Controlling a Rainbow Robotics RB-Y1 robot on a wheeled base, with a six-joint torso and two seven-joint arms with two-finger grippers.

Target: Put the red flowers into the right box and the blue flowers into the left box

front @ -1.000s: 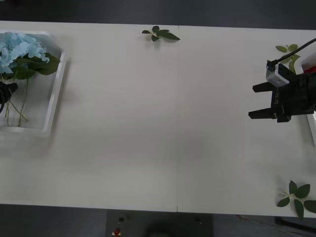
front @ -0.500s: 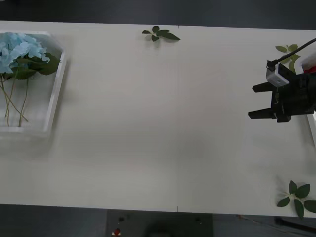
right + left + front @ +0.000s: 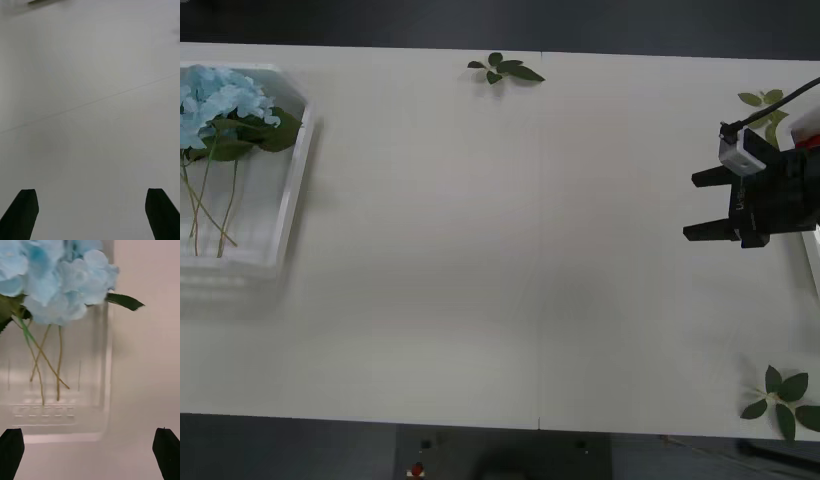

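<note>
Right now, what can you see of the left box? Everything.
The left box is a shallow white rectangular tray with a raised rim, plastic by its look, lying flat at the table's left edge and cut off by the front view's border. Its floor shows faint moulded ridges near one end. The blue flowers lie inside: blooms bunched at the far end, thin stems running toward the near end, one green leaf poking over the rim. No claw touches it.

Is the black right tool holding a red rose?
No: the right tool hangs open over the bare white table, nothing between its fingers.
</note>
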